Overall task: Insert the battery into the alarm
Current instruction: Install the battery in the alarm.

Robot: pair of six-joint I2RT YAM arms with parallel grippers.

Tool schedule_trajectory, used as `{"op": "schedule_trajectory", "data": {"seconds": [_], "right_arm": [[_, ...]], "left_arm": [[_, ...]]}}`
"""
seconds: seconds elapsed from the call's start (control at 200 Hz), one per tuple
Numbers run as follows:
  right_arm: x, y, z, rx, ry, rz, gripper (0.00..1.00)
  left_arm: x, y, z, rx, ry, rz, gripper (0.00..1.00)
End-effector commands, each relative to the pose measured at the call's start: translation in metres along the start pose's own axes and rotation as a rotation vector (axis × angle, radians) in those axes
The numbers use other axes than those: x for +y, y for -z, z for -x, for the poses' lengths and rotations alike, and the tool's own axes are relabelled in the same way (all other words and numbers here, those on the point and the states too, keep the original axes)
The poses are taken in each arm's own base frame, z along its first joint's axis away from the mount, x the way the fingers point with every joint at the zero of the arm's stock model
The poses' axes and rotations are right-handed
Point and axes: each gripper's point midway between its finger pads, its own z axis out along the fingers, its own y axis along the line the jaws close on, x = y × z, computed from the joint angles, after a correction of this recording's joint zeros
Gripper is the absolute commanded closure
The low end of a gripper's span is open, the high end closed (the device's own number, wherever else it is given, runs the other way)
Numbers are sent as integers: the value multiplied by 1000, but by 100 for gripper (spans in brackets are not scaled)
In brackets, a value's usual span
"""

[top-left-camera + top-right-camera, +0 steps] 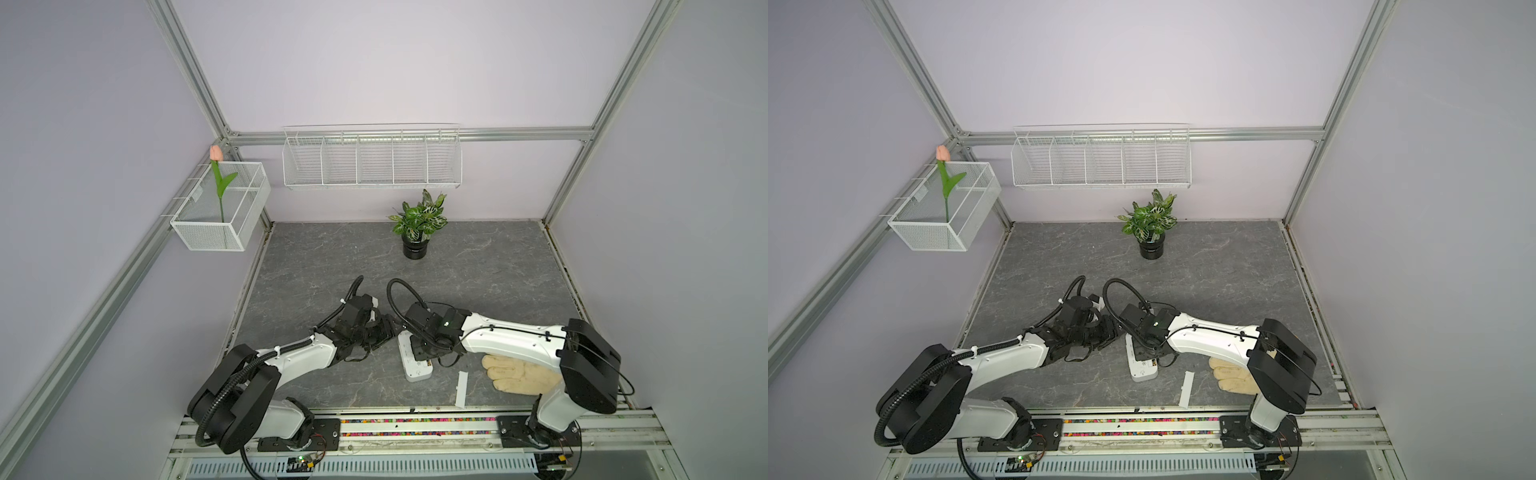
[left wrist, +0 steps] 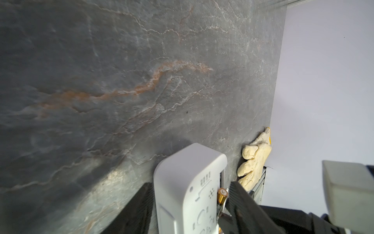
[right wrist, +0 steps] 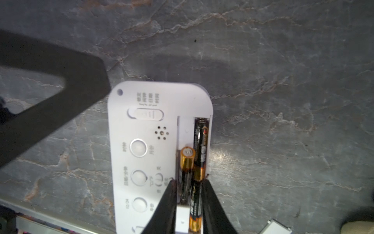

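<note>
Alarm [image 1: 417,368] [image 1: 1142,370] lies flat on the grey table [image 1: 332,270] with its white back upward. In both top views it is between the two hands.

To the left of the alarm is the left hand [image 1: 385,331] [image 1: 1111,328], very close to the alarm's far end. In the right wrist view, one dark finger [image 3: 87,81] of this hand reaches the far left corner of the alarm, beside the small round hole. In the left wrist view, a finger [image 2: 137,210] runs along one long side of the alarm [image 2: 188,168]. The fingers stand apart, but I cannot tell if they press on the alarm.

On the alarm [image 3: 121,162] itself, the battery bay is open along the right long edge. The battery [image 3: 187,160] [image 2: 222,193] sits in the inner row and is not flat. Its gold end is lifted out of the bay, and its other end goes down between the fingers of the right hand. In the outer row, two other batteries [image 3: 202,141] lie flat, end to end.

The right hand [image 3: 188,183] is directly above the battery bay of the alarm. Its two fingers are a little apart, one on each side of the batteries. I cannot tell whether they clamp the battery or only stand beside it.

To the right of the alarm, a thin white strip [image 1: 461,388] lies apart from it. Further right is a cream glove [image 1: 519,374], partly under the right arm.
</note>
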Motion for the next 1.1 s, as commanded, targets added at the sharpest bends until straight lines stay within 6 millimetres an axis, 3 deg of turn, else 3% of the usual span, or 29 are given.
{"op": "schedule_trajectory", "data": {"seconds": [0.0,0.16,0.49,1.095], "right_arm": [[-1,28,17,-85,19,18,71],[-8,31,31,-93,-7,38,75],[3,15,48,-79,17,45,79],[0,-14,27,14,28,10,85]], "left_arm": [[1,6,-4,-5,-15,-6,38],[5,14,-13,1,-15,1,38],[4,14,-41,13,-29,2,37],[9,-1,-53,59,-31,14,38]]}}
